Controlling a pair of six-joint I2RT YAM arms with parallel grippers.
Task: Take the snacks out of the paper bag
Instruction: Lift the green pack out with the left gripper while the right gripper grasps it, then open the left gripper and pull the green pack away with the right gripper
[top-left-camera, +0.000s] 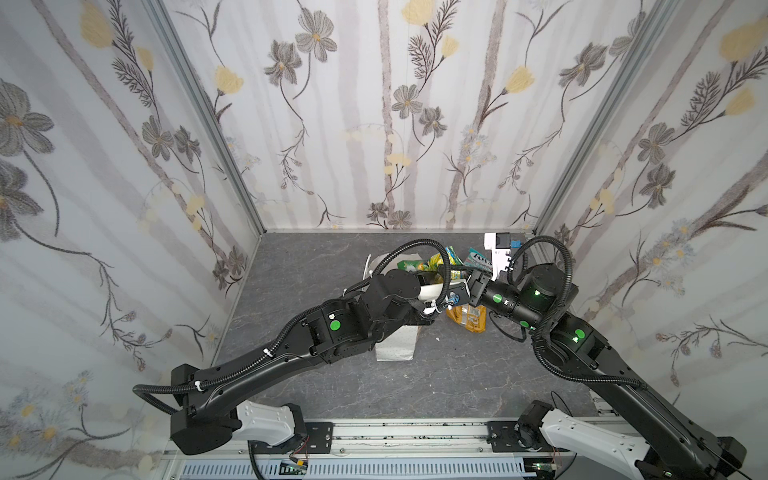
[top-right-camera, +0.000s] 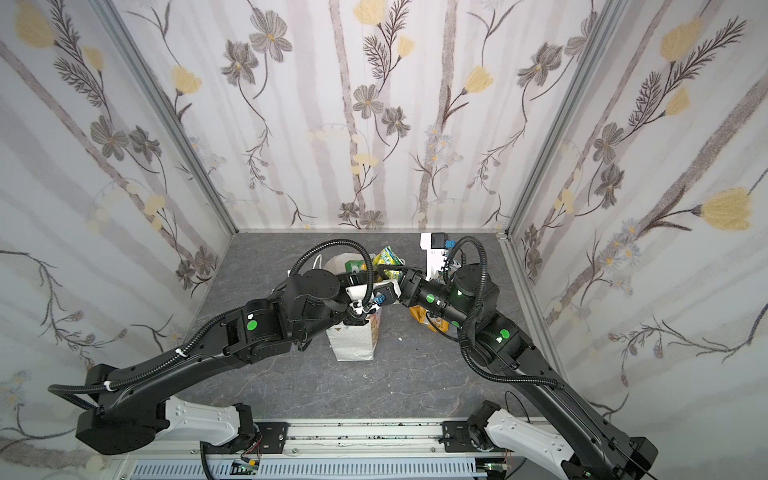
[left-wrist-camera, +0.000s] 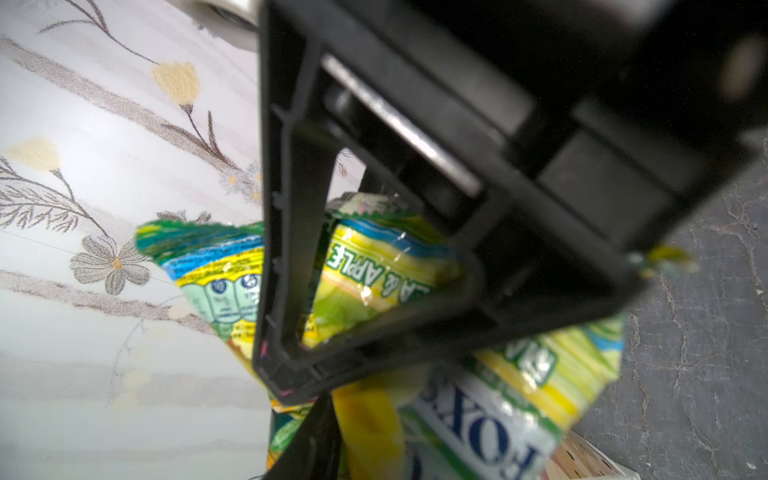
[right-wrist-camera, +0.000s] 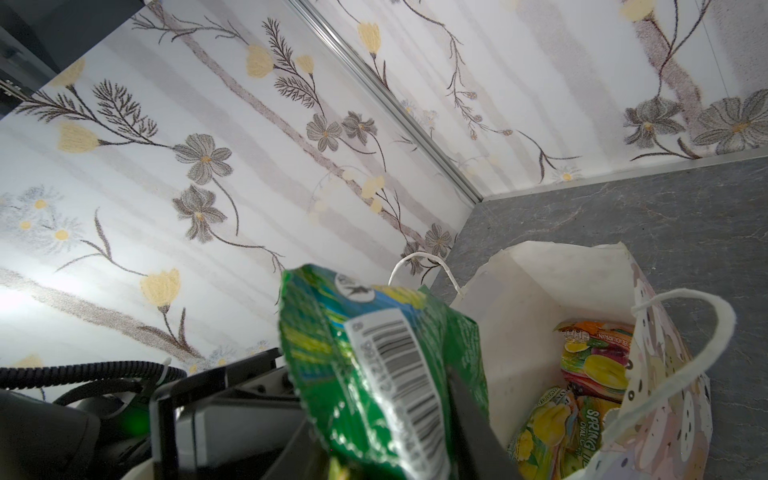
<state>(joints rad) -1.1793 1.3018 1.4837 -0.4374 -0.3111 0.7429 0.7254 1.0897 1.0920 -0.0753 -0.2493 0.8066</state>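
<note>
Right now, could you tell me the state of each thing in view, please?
Paper bag: upright, open, snacks inside.
Green packet: raised near bag's mouth, pinched by right gripper.
Left gripper: at the packet, grip unclear.
Teal packet: on table.
Orange bag: on table.

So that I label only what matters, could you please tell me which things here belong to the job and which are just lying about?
Job: paper bag; green packet held aloft; orange-red packet and yellow-green packet inside; teal packet and orange chip bag on the table.
Lying about: only small white scraps there.
</note>
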